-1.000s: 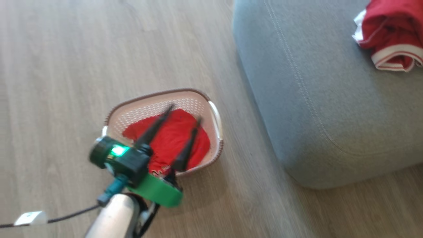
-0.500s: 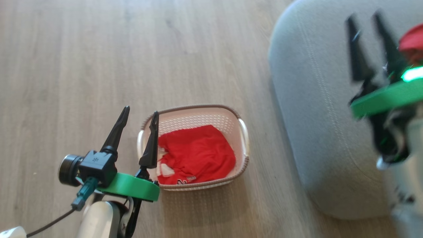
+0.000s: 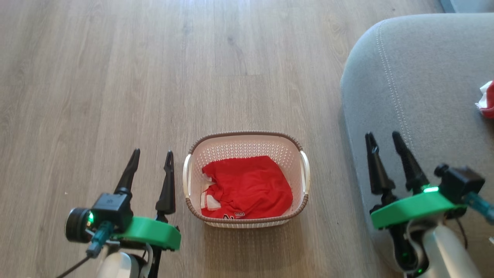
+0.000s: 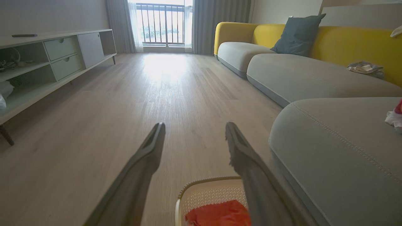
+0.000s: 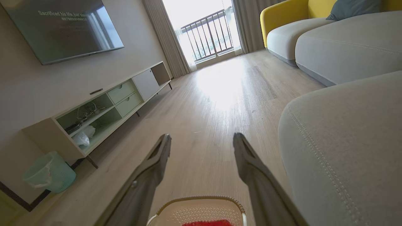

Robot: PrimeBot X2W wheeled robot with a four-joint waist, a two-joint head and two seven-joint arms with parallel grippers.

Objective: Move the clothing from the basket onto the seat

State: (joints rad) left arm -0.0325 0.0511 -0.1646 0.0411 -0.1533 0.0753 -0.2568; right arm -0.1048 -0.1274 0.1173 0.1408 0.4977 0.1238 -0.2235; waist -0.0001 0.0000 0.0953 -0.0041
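On the wood floor (image 3: 115,77), near the rounded edge of the seat (image 3: 424,77), stands the basket (image 3: 247,148), upright with its mouth facing up. Its long axis runs across the head view, from the robot's left to its right, so 1 handled end faces the left gripper (image 3: 152,151) and the other faces the seat. A strip of floor separates basket and seat.

Inside the basket lies the clothing (image 3: 247,187), a crumpled red heap. It is wider across than deep, so it lies along the basket's long axis, bunched toward the near wall. White panels show at its left end and a scrap of printed lettering at its near edge, too small to read. Another red-and-white garment (image 3: 488,99) lies on the seat at the right edge of the head view, well apart from the basket. The seat's double stitching runs up that view, away from the robot.

The left gripper hangs over the floor just left of the basket. Its 2 dark fingers are spread with nothing between them, pointing away from the robot, crosswise to the basket's long axis. The right gripper (image 3: 383,134) hangs over the seat's near edge, its 2 fingers likewise parted and empty, pointing the same way. Both wrist views show the basket's far rim and a patch of red fabric at the bottom edge.
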